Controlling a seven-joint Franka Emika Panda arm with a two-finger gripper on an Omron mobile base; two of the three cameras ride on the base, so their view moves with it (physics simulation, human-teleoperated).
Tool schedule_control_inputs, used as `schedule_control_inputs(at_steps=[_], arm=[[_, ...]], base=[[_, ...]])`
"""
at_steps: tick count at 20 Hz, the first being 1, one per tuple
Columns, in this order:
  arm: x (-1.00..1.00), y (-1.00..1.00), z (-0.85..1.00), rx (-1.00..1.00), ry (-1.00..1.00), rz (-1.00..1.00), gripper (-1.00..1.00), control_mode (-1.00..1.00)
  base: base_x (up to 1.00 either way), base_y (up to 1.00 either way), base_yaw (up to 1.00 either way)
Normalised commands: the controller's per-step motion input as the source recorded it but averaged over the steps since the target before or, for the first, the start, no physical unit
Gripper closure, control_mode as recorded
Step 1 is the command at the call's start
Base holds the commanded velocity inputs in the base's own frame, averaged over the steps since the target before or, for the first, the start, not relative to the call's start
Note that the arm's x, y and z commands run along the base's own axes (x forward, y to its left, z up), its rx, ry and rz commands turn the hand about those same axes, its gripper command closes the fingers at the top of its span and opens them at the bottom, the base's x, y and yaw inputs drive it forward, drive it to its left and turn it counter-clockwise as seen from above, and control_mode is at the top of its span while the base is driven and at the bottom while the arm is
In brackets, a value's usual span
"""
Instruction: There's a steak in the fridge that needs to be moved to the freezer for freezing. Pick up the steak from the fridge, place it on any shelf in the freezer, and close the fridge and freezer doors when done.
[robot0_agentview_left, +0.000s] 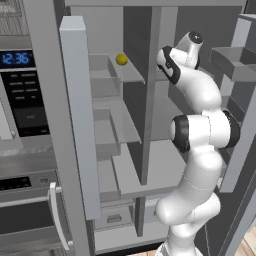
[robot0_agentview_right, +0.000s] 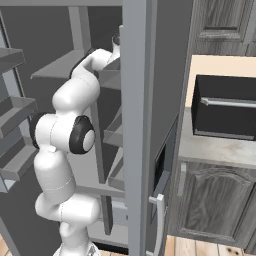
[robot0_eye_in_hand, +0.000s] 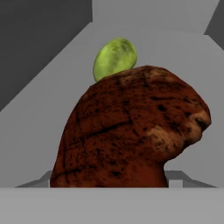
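The steak (robot0_eye_in_hand: 131, 131), a dark red-brown lump mottled with black and a paler tan patch on its right flank, looms close before the hand camera, resting on a pale grey fridge shelf (robot0_eye_in_hand: 39, 144); its bulk rises from a broad base and leans toward the upper right of that view, its long axis running from lower left to upper right. Behind it, partly hidden by its top edge, sits a yellow-green ball (robot0_eye_in_hand: 114, 58) on the same shelf, toward the back wall. Whether the fingers are spread or pinching the steak cannot be told, since the tips are hidden at the bottom of the view. From the left base camera, the white arm (robot0_agentview_left: 200, 130) reaches up into the right-hand compartment of the open grey unit, its wrist at shelf height beside the central divider (robot0_agentview_left: 150, 95). A yellow ball (robot0_agentview_left: 121, 59) lies on an upper shelf in the left-hand compartment, across the divider. An open door (robot0_agentview_left: 80, 115) stands edge-on at left, with the black-panelled oven (robot0_agentview_left: 22, 95) beyond it. In the right base camera another open door (robot0_agentview_right: 137, 125) blocks much of the interior
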Motion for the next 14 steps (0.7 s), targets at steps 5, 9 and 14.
schedule_control_inputs(at_steps=[5,9,14], arm=[[-0.06,0.42,-0.35,0.00,0.00,0.00,-1.00,-1.00],[-0.17,0.54,0.00,-0.01,0.00,0.00,-1.00,-1.00],[-0.20,0.23,0.03,-0.02,0.00,0.00,-1.00,-1.00]], base=[[0.00,0.00,0.00],[0.00,0.00,0.00],[0.00,0.00,0.00]])
